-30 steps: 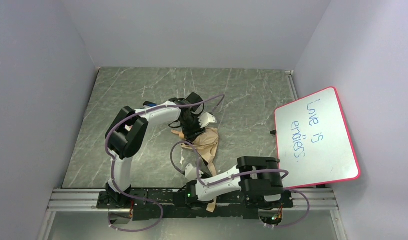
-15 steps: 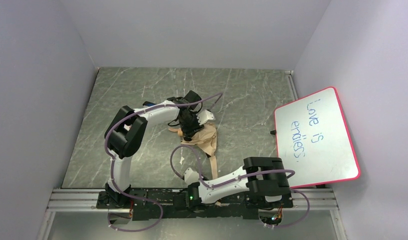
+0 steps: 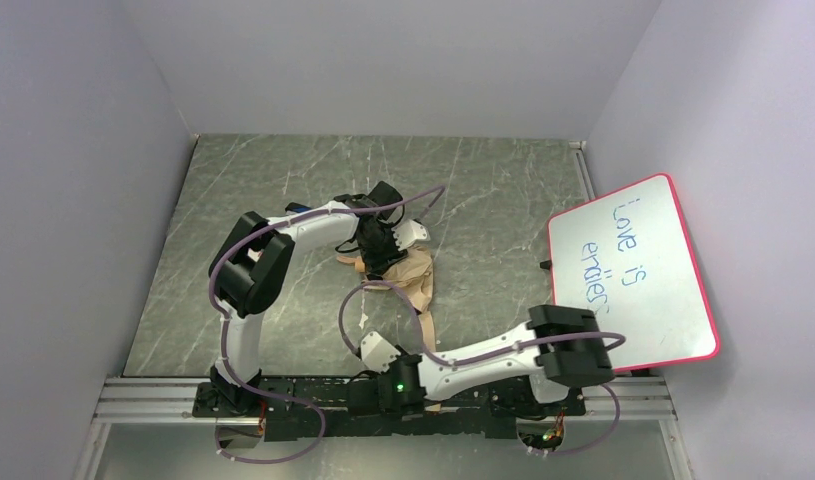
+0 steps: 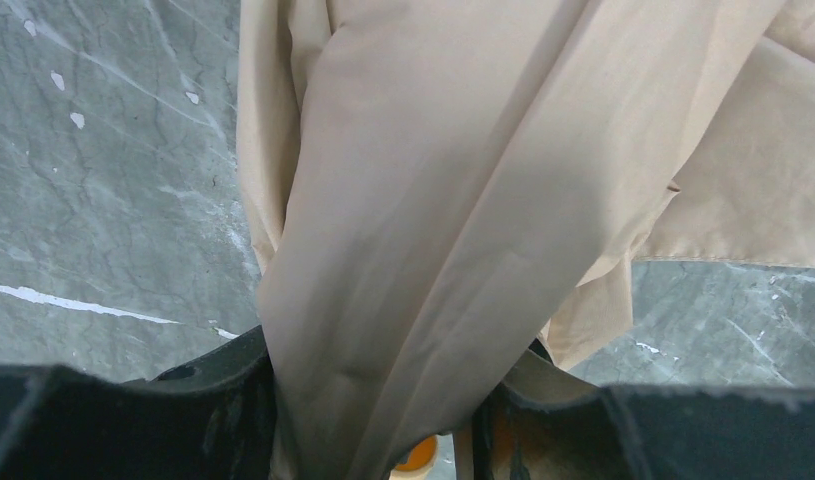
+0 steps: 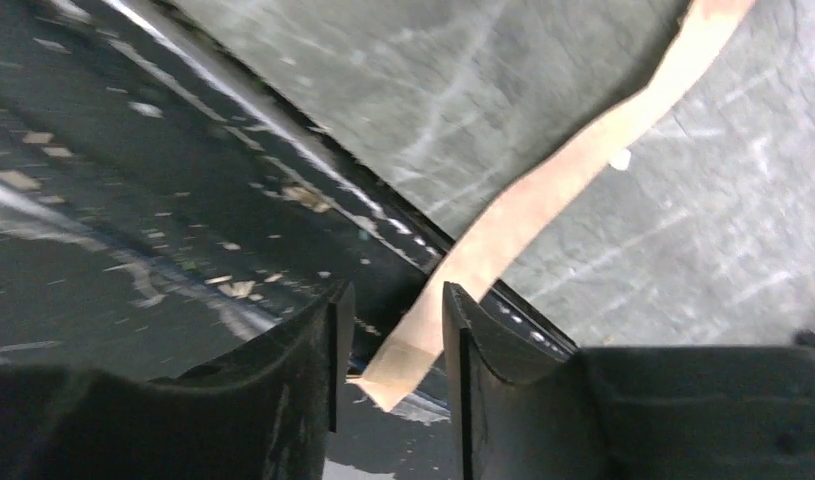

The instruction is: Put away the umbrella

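Note:
The umbrella (image 3: 415, 278) lies crumpled at mid-table, a cream-beige bundle of fabric. My left gripper (image 3: 381, 252) reaches it from the left. In the left wrist view the gripper (image 4: 383, 405) is shut on a thick fold of the umbrella (image 4: 433, 180), which fills the gap between the jaws. The umbrella's beige strap (image 5: 553, 190) trails toward the near table edge. My right gripper (image 5: 393, 370) stands open over that edge. The strap's loose end hangs between the jaws with a gap on the left side. In the top view the right fingers are hidden under the arm.
A pink-framed whiteboard (image 3: 633, 270) with writing leans at the right wall. The metal rail (image 3: 283, 385) carrying the arm bases runs along the near edge. Grey walls close in the marble table (image 3: 503, 200) on three sides.
My right gripper has opened and released the strap. Its elbow has swung right and its wrist has drawn back toward the near edge. The left gripper still holds the umbrella.

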Action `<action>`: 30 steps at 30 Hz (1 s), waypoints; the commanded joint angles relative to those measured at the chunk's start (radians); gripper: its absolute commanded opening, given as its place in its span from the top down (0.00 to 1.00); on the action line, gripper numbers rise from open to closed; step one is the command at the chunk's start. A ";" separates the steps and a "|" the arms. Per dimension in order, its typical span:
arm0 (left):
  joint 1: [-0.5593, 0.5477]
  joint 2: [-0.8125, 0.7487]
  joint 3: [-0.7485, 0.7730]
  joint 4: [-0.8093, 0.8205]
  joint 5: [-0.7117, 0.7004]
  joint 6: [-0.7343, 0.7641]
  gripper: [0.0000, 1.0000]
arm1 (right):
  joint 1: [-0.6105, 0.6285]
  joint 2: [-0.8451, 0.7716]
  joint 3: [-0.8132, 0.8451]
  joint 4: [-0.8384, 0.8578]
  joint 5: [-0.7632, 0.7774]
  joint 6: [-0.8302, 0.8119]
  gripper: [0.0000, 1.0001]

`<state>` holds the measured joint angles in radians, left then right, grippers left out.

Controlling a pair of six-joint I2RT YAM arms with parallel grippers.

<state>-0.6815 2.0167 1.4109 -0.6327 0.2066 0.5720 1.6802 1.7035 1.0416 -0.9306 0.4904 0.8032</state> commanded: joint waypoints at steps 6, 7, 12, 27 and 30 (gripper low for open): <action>0.017 0.062 -0.036 0.047 -0.179 0.018 0.95 | -0.023 -0.320 -0.133 0.264 -0.006 -0.016 0.51; 0.017 0.062 -0.035 0.049 -0.184 0.016 0.95 | -0.052 -0.364 -0.160 0.285 -0.008 -0.001 0.51; 0.016 0.059 -0.047 0.063 -0.196 0.009 0.95 | -0.268 -0.540 -0.254 0.339 -0.030 0.045 0.50; 0.011 0.053 -0.050 0.061 -0.205 0.015 0.95 | -0.760 -0.564 -0.430 0.567 -0.335 -0.131 0.46; 0.009 0.050 -0.052 0.062 -0.205 0.018 0.95 | -0.782 -0.535 -0.453 0.603 -0.357 -0.140 0.46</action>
<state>-0.6849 2.0121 1.4014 -0.6071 0.1684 0.5678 0.9234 1.1454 0.6098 -0.4339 0.2157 0.7040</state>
